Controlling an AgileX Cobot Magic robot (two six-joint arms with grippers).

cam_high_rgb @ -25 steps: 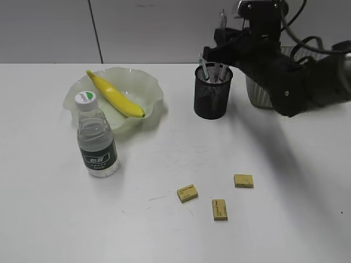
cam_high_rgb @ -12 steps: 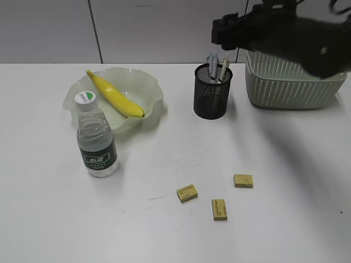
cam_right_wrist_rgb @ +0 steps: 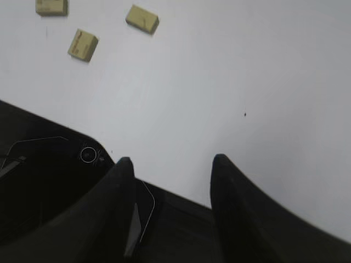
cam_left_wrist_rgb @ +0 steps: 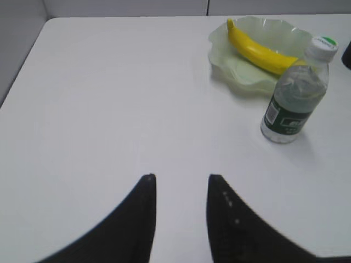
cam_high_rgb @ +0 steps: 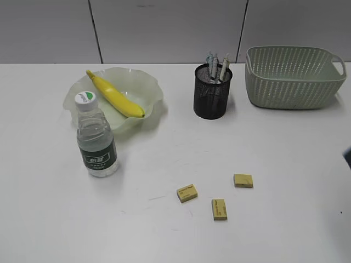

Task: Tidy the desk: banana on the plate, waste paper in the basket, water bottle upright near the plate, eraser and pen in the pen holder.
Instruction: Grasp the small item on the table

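Observation:
The yellow banana (cam_high_rgb: 116,96) lies on the pale green plate (cam_high_rgb: 151,82). The water bottle (cam_high_rgb: 96,137) stands upright just in front of the plate. Pens (cam_high_rgb: 215,64) stick out of the black mesh pen holder (cam_high_rgb: 211,94). Three tan erasers (cam_high_rgb: 187,193) (cam_high_rgb: 219,209) (cam_high_rgb: 243,181) lie on the desk (cam_high_rgb: 49,208). The basket (cam_high_rgb: 293,76) stands at the back right. No waste paper shows. My left gripper (cam_left_wrist_rgb: 180,183) hangs open over bare desk, left of the bottle (cam_left_wrist_rgb: 295,98). My right gripper (cam_right_wrist_rgb: 173,161) is open and empty near the desk's edge, apart from the erasers (cam_right_wrist_rgb: 83,44).
A grey wall runs behind the desk. In the right wrist view a dark area (cam_right_wrist_rgb: 38,186) lies beyond the desk's edge. A sliver of my right arm (cam_high_rgb: 348,158) shows at the right border of the exterior view.
My right arm has drawn back from above the pen holder and left the exterior view to the right. The pen it held over the holder now stands inside. The left arm has not moved.

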